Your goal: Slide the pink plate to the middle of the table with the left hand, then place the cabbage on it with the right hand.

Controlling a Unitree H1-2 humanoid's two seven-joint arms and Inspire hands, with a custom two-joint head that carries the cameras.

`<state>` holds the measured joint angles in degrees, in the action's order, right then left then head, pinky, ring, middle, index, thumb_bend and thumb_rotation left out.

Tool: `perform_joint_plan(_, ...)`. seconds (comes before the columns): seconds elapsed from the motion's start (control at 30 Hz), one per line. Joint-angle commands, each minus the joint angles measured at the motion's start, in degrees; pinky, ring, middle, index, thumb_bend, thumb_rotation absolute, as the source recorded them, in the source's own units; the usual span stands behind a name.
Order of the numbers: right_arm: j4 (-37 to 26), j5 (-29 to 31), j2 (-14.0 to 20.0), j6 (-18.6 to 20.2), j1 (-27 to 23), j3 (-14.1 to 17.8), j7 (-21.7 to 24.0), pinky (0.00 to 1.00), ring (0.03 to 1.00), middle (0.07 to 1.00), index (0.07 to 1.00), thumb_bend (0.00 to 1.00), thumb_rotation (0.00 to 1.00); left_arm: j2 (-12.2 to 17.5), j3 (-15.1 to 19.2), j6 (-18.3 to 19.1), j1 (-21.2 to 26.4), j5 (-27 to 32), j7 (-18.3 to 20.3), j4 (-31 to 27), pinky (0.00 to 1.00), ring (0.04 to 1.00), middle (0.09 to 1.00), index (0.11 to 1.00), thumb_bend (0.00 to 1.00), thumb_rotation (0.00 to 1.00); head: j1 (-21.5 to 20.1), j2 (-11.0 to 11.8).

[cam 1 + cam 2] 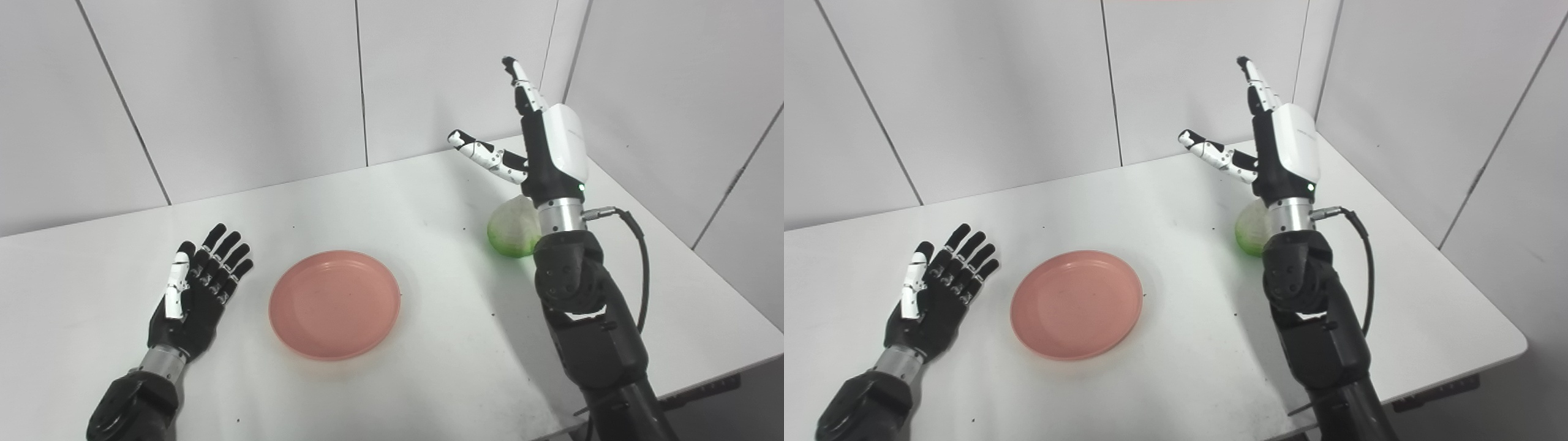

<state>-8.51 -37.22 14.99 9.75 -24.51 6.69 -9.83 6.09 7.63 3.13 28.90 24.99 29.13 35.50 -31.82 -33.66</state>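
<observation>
The pink plate [334, 303] lies empty on the white table [429, 196], near its middle. My left hand [199, 285] lies open and palm up on the table, just left of the plate and apart from it. The cabbage [513, 225], pale with a green underside, sits on the table to the right of the plate, partly hidden behind my right wrist. My right hand [539, 135] is raised above the cabbage, open, fingers pointing up and thumb spread to the left. It holds nothing.
White wall panels [245, 92] stand behind the table and along its right side. The table's right edge [704, 257] and front edge are close to my right arm. A black cable [640, 257] loops from my right wrist.
</observation>
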Motion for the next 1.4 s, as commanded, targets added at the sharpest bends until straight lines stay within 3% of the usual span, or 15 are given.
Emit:
perform_joint_plan(0.0, -0.88, -0.48, 1.87, 1.12, -0.97, 1.05, -0.78, 0.77, 0.89, 0.939, 0.959, 0.99, 0.71, 1.42, 0.43, 1.28, -0.89, -0.15, -0.07, 3.15, 0.95, 0.936, 0.947, 0.941, 0.46, 1.0, -0.14, -0.07)
perform_joint_plan(0.23, -0.55, 0.5, 3.79, 4.87, 0.89, 1.97, 1.55, 0.86, 0.95, 0.992, 0.999, 1.0, 0.67, 2.33, 0.65, 0.84, -0.27, -0.1, 0.5, 4.63, 0.94, 0.935, 0.945, 0.94, 0.46, 1.0, -1.08, -0.38)
perform_joint_plan(0.5, 1.76, 2.04, 6.54, 7.49, 3.79, 2.47, 3.37, 0.87, 0.968, 1.0, 1.0, 1.0, 0.67, 2.67, 0.99, 0.87, 0.1, 0.23, 0.78, 5.19, 0.94, 0.936, 0.945, 0.94, 0.47, 1.0, -1.62, -0.78)
perform_joint_plan(1.07, 5.56, 5.84, 8.52, 6.91, 8.11, 2.42, 3.77, 0.85, 0.964, 1.0, 1.0, 1.0, 0.65, 3.27, 1.25, 2.02, -0.18, 0.54, 1.17, 4.5, 0.95, 0.929, 0.939, 0.933, 0.48, 1.0, -2.29, -2.17)
perform_joint_plan(1.37, 8.8, 9.49, 10.11, 5.84, 8.41, 1.31, 6.82, 0.86, 0.974, 1.0, 1.0, 1.0, 0.66, 3.76, 1.65, 3.08, -0.27, 0.9, 1.4, 4.28, 0.95, 0.931, 0.939, 0.937, 0.48, 1.0, -2.28, -3.02)
